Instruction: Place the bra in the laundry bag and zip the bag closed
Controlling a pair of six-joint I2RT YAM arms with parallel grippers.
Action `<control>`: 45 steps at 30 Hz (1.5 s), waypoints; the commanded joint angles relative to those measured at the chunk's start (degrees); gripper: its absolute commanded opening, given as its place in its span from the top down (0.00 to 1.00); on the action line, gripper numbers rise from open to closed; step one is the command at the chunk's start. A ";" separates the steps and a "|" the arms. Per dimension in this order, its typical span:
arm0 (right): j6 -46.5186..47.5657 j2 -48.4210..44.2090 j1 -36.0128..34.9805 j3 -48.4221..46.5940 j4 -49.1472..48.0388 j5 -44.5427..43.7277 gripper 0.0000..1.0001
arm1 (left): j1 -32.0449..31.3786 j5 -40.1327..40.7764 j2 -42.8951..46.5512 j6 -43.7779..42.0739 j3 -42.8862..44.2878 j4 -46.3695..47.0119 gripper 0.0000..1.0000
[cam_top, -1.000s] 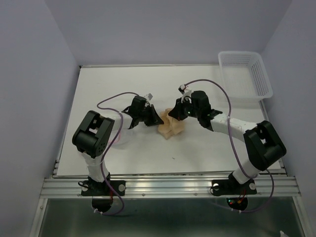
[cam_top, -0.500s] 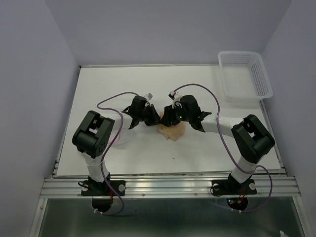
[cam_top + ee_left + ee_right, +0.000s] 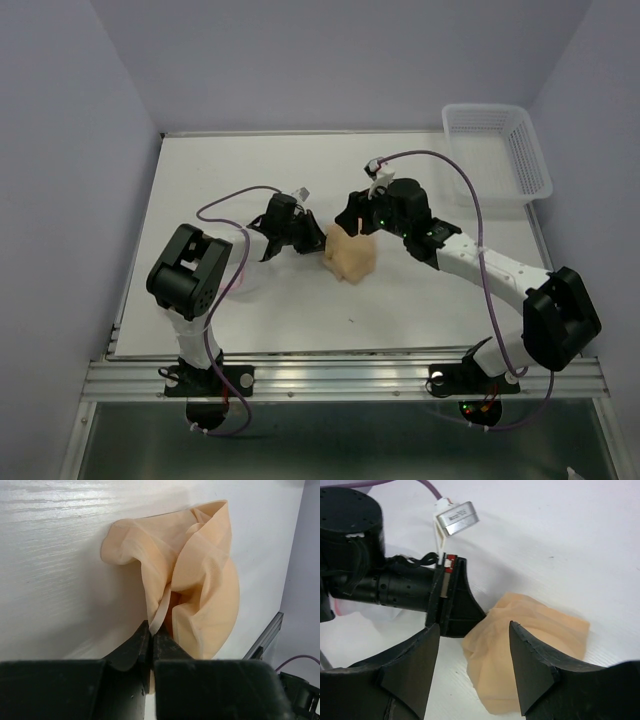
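The bra lies on the table as a beige crumpled lump, also filling the left wrist view. My left gripper sits at its left edge, jaws shut on a pale strap of the bra. My right gripper hovers just behind and above the bra, open, fingers either side of it without touching. The laundry bag is a whitish mesh patch under my left arm, mostly hidden; a bit of it shows beneath that arm in the right wrist view.
A white lattice basket stands at the back right corner. The table's front edge with a metal rail runs just ahead of the arm bases. Purple cables loop over both arms.
My right gripper has opened, let go of the bra and risen straight up. The bra has settled into a rounder lump. The left gripper stays where it was.
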State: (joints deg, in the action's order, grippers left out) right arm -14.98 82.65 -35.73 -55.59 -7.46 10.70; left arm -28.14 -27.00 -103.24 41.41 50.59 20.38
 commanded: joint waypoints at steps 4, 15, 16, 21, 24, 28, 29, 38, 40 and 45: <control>0.92 -1.62 -0.31 -0.66 9.66 -12.63 0.36 | -0.25 0.37 1.90 -0.89 2.06 -1.21 0.60; -0.05 -2.93 -0.31 -1.27 12.30 -13.42 0.36 | 1.07 7.49 8.14 -4.05 4.61 -10.71 0.39; -0.05 -3.02 -0.31 -1.27 12.39 -13.42 0.36 | 1.24 7.84 8.67 -4.32 4.35 -10.97 0.38; -0.05 -3.02 -0.31 -1.27 12.56 -12.99 0.36 | 4.49 9.87 12.09 -4.58 3.03 -13.09 0.32; 0.48 -2.85 -0.31 -1.36 12.56 -13.07 0.33 | 5.46 9.52 13.41 -4.93 2.85 -13.09 0.11; 1.36 -2.23 -0.31 -0.92 12.82 -14.91 0.31 | 5.38 6.71 14.21 -6.42 2.76 -11.59 0.06; 0.75 -2.15 0.21 -0.66 12.83 -15.18 0.31 | 5.46 6.35 14.38 -6.78 2.59 -11.42 0.05; -3.90 -1.97 6.80 0.92 11.95 -10.62 0.25 | 3.01 2.04 13.16 -9.68 0.65 -8.69 0.01; -4.79 -1.79 8.82 1.62 11.51 -5.98 0.23 | 1.95 1.96 11.40 -10.03 1.26 -8.52 0.01; -6.89 -1.00 13.92 4.17 8.61 0.62 0.00 | 0.81 1.95 6.40 -8.63 2.41 -7.46 0.09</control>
State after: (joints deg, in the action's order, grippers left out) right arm -19.27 82.00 -24.34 -53.04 5.17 4.43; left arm -26.87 -24.10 -94.02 33.39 52.01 10.94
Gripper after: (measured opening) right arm 0.881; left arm 0.960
